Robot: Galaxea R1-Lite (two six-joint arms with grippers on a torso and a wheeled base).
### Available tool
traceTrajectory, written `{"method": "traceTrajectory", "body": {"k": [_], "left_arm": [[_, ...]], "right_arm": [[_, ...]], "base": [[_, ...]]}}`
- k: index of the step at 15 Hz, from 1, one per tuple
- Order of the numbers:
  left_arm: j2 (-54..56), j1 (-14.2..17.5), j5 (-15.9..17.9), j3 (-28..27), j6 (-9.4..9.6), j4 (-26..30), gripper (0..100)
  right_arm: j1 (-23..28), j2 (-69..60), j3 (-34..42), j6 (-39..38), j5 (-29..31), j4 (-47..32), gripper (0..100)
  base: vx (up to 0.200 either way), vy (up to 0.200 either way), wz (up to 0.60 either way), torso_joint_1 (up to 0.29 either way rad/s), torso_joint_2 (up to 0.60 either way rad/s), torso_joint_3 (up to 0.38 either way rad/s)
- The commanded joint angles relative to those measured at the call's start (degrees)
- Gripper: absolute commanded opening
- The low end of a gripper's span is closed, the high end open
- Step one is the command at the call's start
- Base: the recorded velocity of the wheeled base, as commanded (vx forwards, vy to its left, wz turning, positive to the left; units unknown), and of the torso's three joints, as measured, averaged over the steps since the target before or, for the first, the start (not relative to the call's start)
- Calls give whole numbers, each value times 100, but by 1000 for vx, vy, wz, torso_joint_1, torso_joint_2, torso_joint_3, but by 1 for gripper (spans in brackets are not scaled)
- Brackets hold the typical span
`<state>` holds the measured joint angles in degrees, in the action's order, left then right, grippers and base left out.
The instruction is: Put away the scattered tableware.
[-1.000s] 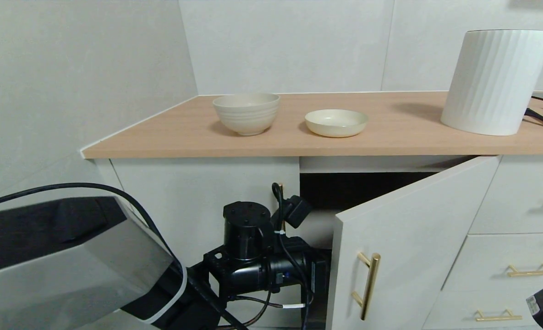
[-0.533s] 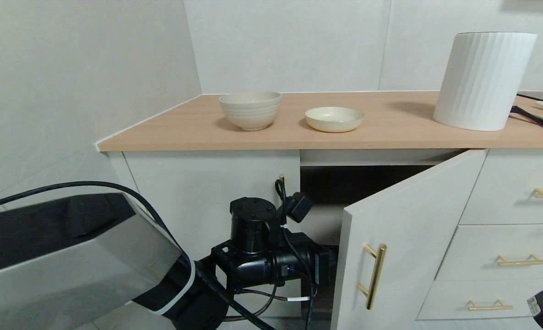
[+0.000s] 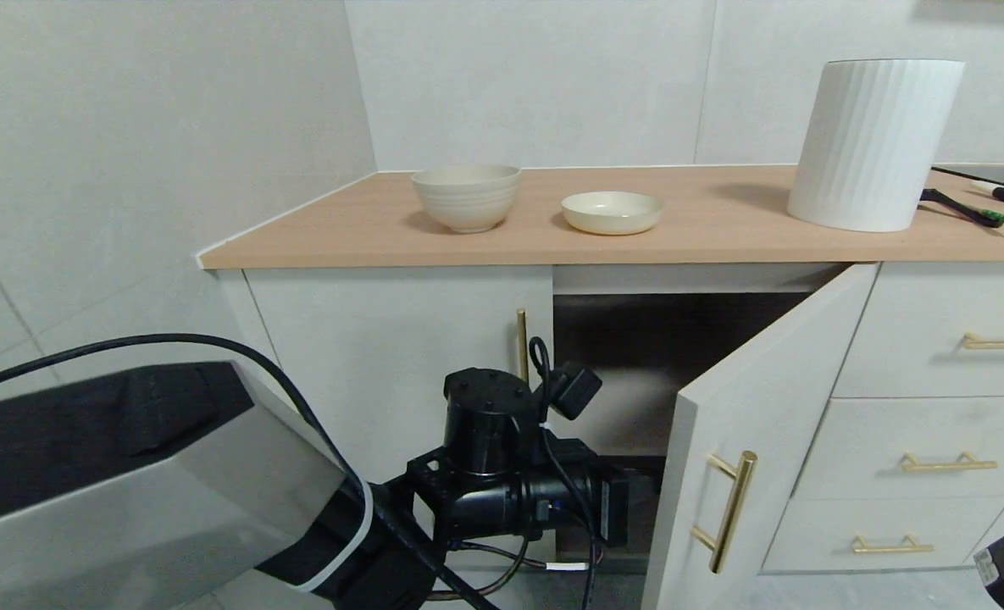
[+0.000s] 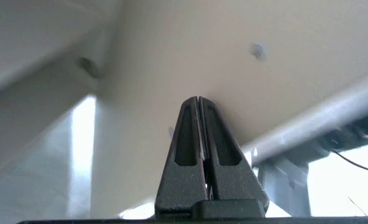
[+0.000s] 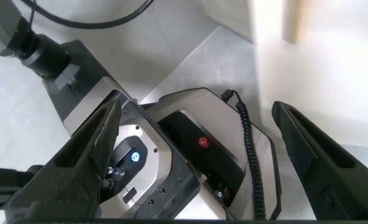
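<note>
Nothing stowed yet: ribbed bowl (image 3: pixel 467 196) and shallow dish (image 3: pixel 612 212) sit on the countertop (image 3: pixel 722 230) above the open cabinet (image 3: pixel 654 339), whose dim interior looks empty. Left gripper (image 4: pixel 199 155) pressed together, right gripper (image 5: pixel 195 111) spread wide

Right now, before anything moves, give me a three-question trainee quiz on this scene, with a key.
1. True or false: the cabinet door below the countertop stands open.
2. Between the deep bowl and the white ribbed container lies: A) a shallow dish; B) a mug; C) a fork.
3. Fill in: the left gripper is ____, while the right gripper is open.

Key: 1 true; 2 A; 3 shut.
</note>
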<state>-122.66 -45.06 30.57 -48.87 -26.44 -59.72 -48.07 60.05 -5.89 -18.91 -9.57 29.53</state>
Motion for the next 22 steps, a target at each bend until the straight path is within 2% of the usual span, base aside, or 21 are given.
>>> {"method": "traceTrajectory", "body": {"k": [1,4,7,9,10,11,12,13,15,17,18,19,22], "left_arm": [[-74,6,-16,-202,-10,110,0],[-258,50,-25,-720,-19,620,0],[-267,50,-34,-826,-89,743,0],[-206,14,-192,-922,-89,962,0],[-153,-153,-421,-1186,-89,1314,0],[-47,-460,-579,-1432,-80,1648,0],[172,-812,-570,-1511,-72,1850,0],[506,-1339,-491,-1529,-54,1929,0],[770,-1612,-482,-1485,-45,1947,0],[788,-1506,-509,-1432,-54,1947,0],[682,-917,-526,-1318,-133,1991,0],[427,-768,-509,-1371,-212,2070,0],[216,-689,-544,-1458,-221,2544,0]], "right_arm": [[-1,24,0,1,-1,1,100],[8,24,9,1,-1,1,100],[8,15,0,1,-1,1,100],[-1,15,-9,1,-1,9,100],[-10,-11,-9,1,-36,9,100],[-80,-187,0,1,-186,9,100],[-185,-468,9,10,-379,-8,100],[-344,-925,18,10,-783,-79,100],[-379,-1224,18,80,-1214,-342,100],[-379,-1224,18,177,-1223,-421,100],[-388,-1321,70,590,-1355,-580,100],[-379,-1347,61,695,-1522,-790,100],[-344,-1338,-62,687,-1434,-1133,100]], "base": [[0,0,0,0,0,0],[0,0,0,0,0,0],[0,0,0,0,0,0],[0,0,0,0,0,0],[0,0,0,0,0,0],[0,0,0,0,0,0],[0,0,0,0,0,0],[0,0,0,0,0,0],[0,0,0,0,0,0],[0,0,0,0,0,0],[0,0,0,0,0,0],[0,0,0,0,0,0],[0,0,0,0,0,0]]}}
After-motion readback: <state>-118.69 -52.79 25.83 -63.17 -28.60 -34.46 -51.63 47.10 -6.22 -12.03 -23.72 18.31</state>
